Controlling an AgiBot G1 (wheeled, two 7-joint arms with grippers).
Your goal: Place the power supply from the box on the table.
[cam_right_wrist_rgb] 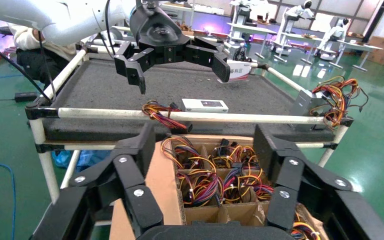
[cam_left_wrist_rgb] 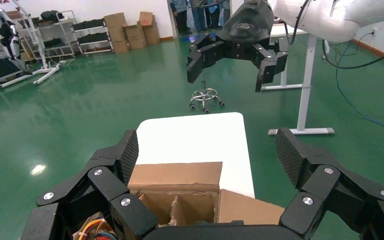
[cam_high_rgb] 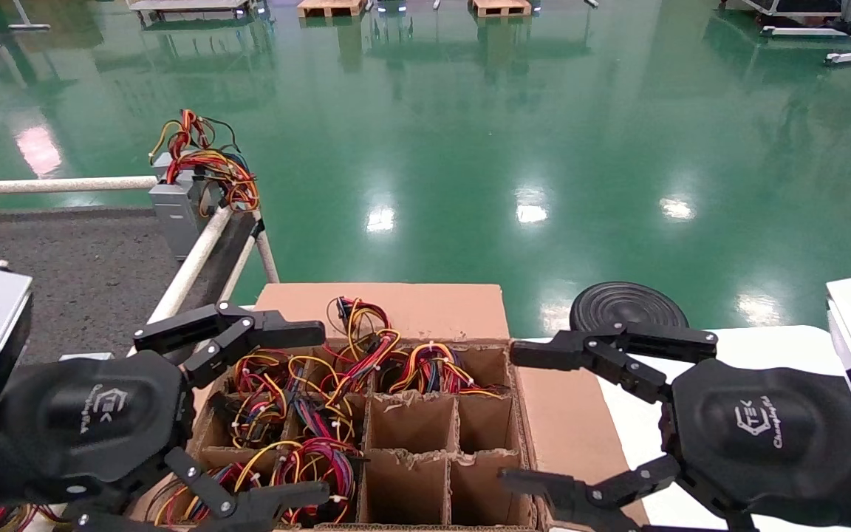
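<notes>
The brown box point(cam_high_rgb: 588, 421) with cardboard dividers stands below me. Red-yellow-black wire bundles point(cam_high_rgb: 285, 391) fill its left and far cells point(cam_right_wrist_rgb: 200, 175). The power supply bodies under them are hidden. The cells on the right point(cam_high_rgb: 411, 488) hold nothing. My left gripper point(cam_high_rgb: 311, 414) hovers open over the box's left side, holding nothing. My right gripper point(cam_high_rgb: 518, 417) hovers open over the right edge, also holding nothing. The dark speckled table point(cam_high_rgb: 63, 258) with white rails lies to the left. In the wrist views both grippers' jaws stand wide apart: the left gripper point(cam_left_wrist_rgb: 207, 150) and the right gripper point(cam_right_wrist_rgb: 205, 142).
A grey unit topped with wires point(cam_high_rgb: 182, 199) sits at the table's far right corner. A slim silver unit with a white label point(cam_right_wrist_rgb: 205, 105) lies on the table. The box rests on a white tabletop point(cam_high_rgb: 750, 347). A black round stool point(cam_high_rgb: 625, 304) stands behind it on the green floor.
</notes>
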